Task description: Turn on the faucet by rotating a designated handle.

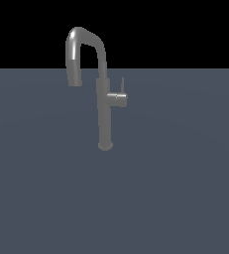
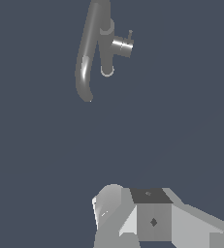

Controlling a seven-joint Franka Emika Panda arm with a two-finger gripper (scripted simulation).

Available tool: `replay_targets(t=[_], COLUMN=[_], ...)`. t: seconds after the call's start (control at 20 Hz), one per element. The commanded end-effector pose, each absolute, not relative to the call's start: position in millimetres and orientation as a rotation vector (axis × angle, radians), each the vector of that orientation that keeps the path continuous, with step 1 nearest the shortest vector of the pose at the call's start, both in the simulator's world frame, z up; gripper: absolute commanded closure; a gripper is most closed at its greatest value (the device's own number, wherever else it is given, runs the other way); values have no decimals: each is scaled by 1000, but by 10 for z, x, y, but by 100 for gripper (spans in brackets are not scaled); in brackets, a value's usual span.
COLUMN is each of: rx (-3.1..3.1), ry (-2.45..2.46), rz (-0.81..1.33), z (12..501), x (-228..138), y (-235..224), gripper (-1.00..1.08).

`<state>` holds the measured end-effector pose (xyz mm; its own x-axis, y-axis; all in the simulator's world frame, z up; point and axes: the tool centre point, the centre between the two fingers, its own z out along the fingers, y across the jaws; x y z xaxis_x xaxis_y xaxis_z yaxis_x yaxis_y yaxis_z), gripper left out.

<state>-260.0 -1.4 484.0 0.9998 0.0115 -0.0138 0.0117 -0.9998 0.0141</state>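
Observation:
The faucet (image 1: pixel 104 116) is a slim grey column standing on the flat grey surface, and its arched spout (image 1: pixel 74 59) curves down toward the exterior view's left. The handle (image 1: pixel 119 98) is a short stub sticking out toward the exterior view's right, with a thin lever rod (image 1: pixel 123 84) pointing up. From above, the wrist view shows the faucet (image 2: pixel 90 53) and the handle (image 2: pixel 122 46) far off from my gripper (image 2: pixel 133 218). Only grey blocky parts of the gripper show at the frame's edge. Nothing is held, and the arm is absent from the exterior view.
The faucet stands on a plain dark grey-blue floor (image 1: pixel 175 188). Black background lies beyond the floor's far edge (image 1: pixel 185 68).

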Motion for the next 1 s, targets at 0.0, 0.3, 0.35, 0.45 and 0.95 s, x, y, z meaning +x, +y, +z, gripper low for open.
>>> replay_targets(t=[0.0, 0.3, 0.35, 0.45, 0.95], rx=[3127, 3142, 3148, 3161, 3269], ry=[18, -6, -15, -38, -250], rz=[-21, -41, -48, -66, -235], z=[4840, 4835, 4833, 4829, 4773], x=[-2600, -2554, -2538, -2496, -2120], y=[-14, -3, 1, 10, 67], gripper=[108, 108, 108, 108, 108])
